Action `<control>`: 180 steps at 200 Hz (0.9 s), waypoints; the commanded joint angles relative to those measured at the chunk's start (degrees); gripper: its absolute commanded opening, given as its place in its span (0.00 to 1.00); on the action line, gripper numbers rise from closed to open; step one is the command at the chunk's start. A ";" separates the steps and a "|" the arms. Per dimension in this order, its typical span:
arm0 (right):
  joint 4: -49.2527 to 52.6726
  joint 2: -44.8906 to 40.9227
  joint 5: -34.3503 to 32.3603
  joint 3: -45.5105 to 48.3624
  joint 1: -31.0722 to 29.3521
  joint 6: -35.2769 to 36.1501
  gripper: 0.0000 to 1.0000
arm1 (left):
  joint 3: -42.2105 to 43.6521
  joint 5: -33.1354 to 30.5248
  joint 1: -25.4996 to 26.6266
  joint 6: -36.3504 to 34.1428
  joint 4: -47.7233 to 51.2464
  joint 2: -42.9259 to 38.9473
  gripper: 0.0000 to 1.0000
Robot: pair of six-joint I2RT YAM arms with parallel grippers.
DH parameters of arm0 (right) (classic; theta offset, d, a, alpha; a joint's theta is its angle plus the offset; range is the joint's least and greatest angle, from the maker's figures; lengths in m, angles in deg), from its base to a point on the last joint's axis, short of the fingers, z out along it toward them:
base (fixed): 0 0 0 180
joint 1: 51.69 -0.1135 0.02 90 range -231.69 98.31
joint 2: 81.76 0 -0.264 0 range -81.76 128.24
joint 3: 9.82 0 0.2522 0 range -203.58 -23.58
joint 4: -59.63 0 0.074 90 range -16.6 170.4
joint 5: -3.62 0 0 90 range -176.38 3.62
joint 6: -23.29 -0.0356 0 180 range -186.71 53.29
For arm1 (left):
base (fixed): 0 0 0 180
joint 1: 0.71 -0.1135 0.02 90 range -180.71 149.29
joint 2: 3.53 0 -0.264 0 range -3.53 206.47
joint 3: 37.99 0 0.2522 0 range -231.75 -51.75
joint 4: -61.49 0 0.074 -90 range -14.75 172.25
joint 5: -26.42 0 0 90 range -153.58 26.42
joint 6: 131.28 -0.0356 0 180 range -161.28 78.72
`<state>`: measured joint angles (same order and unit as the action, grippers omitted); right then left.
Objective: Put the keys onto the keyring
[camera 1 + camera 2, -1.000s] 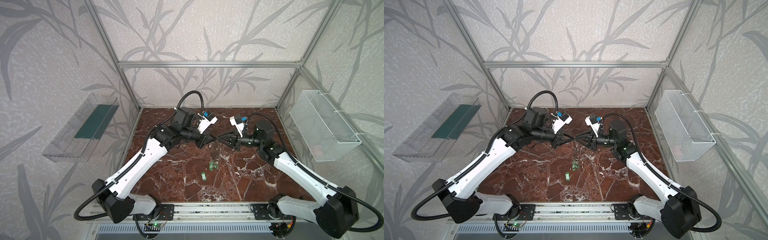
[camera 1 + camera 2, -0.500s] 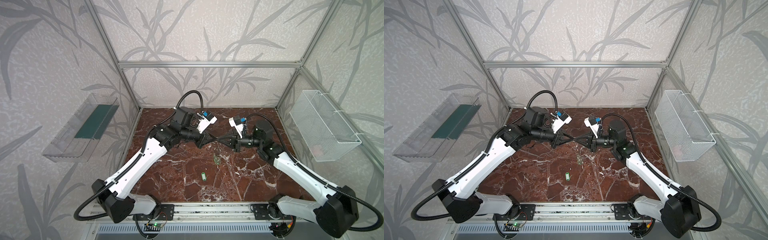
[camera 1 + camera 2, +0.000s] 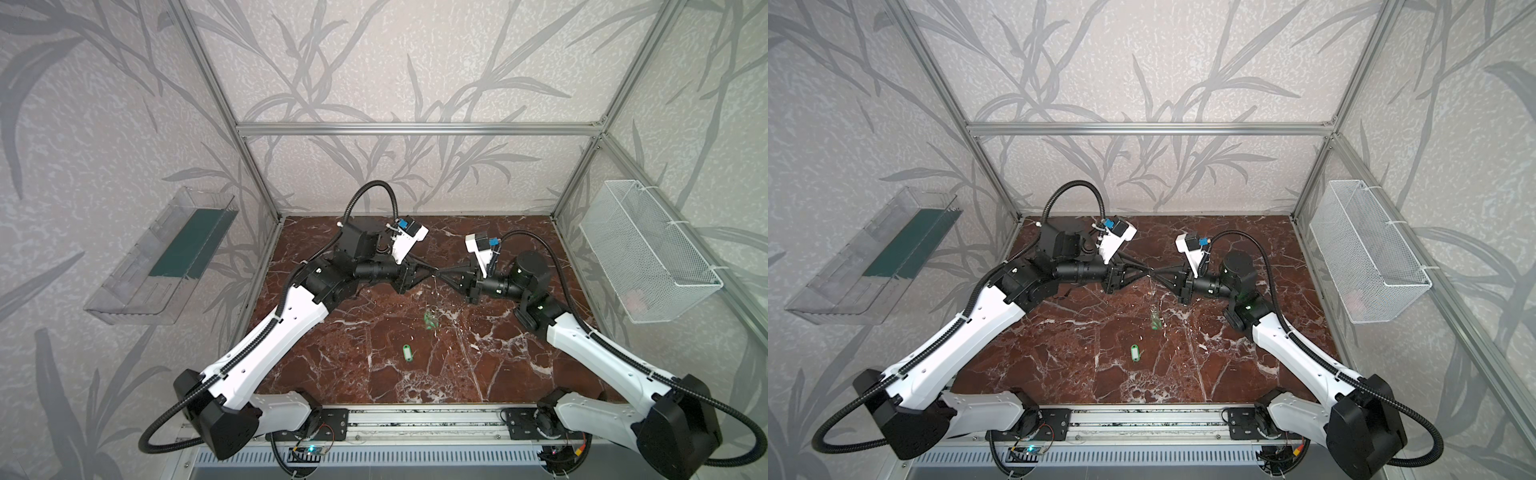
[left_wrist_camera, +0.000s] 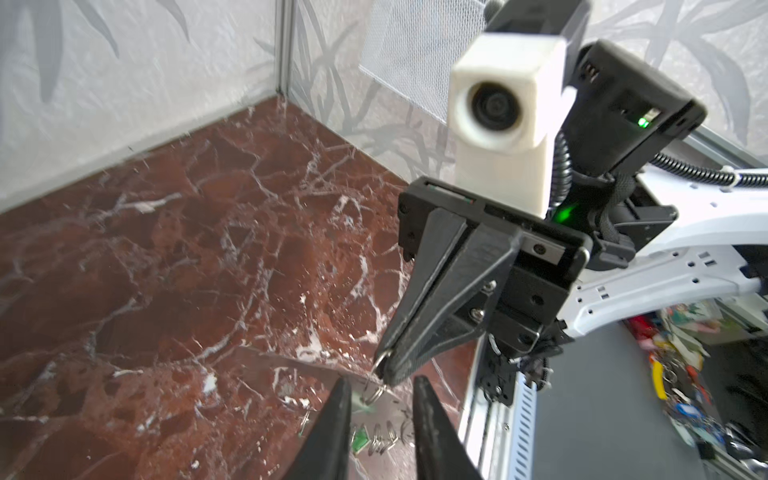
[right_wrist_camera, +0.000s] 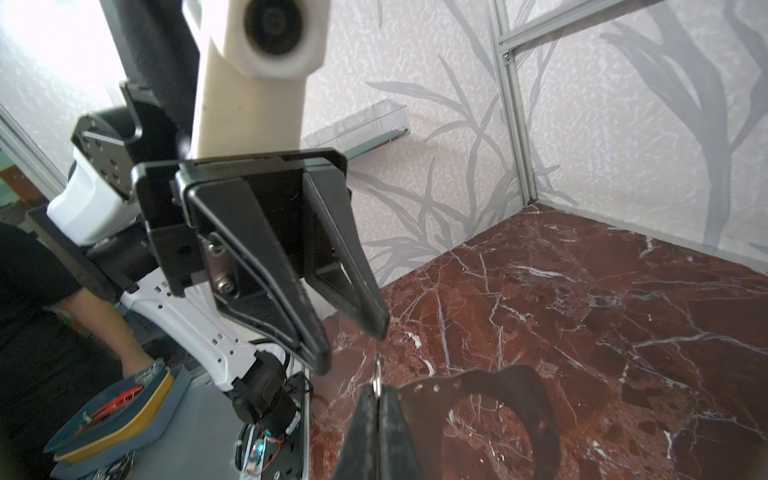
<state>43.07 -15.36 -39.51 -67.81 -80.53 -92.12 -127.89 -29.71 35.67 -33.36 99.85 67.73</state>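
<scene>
The left claw [image 5: 349, 345] stands partly open and grips nothing. The right claw [image 4: 384, 368] is fully closed on one small metal ring [image 5: 377, 376]. One keyring [image 5: 478, 380] sits just beside its tips. Keys: two. One key [image 3: 408, 353] lies flat on the bench [image 3: 353, 332]; the other key [image 3: 430, 320] is blurred. Both arms reach inward, with the claws tip to tip above mid-bench.
</scene>
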 commanded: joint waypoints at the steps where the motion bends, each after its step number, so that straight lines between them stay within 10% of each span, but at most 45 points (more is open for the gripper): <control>1: -16.50 -0.18 -3.98 1.64 -0.22 -6.31 0.00 | 5.01 -6.42 0.29 6.32 -14.23 -4.93 0.31; 82: -36.97 7.20 -4.60 2.28 -0.16 -21.03 0.00 | 15.97 -6.83 0.30 17.75 -33.64 -6.44 0.31; 180: -36.82 7.00 -3.82 1.97 -0.09 -21.61 0.00 | 16.64 -2.14 0.30 20.85 -39.28 -2.97 0.30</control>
<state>10.24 -7.10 -43.84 -65.01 -80.53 -113.52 -111.47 -33.67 35.69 -13.36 63.28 64.39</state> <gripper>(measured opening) 0.050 0.302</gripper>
